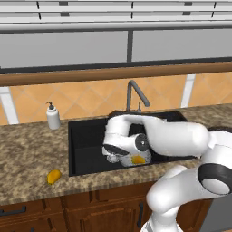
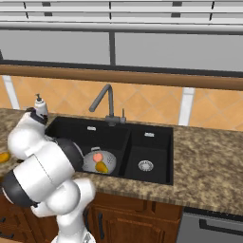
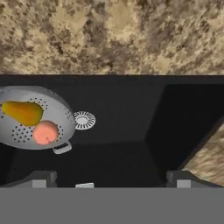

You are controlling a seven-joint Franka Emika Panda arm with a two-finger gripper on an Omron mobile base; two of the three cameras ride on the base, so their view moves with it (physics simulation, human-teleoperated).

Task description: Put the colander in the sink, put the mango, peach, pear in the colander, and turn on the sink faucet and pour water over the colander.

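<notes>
1 colander w/ 2 fruits in it, 1 pear & 1 peach; 1 more yellow fruit on counter; 1 faucet; 1 soap bottle.

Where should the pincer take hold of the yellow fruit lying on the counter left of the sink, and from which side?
Probably across its narrow middle, from straight above. The fruit lies flat on the counter, its long axis slanted, apart from the sink, so the open pincer can close on both long flanks.
</notes>
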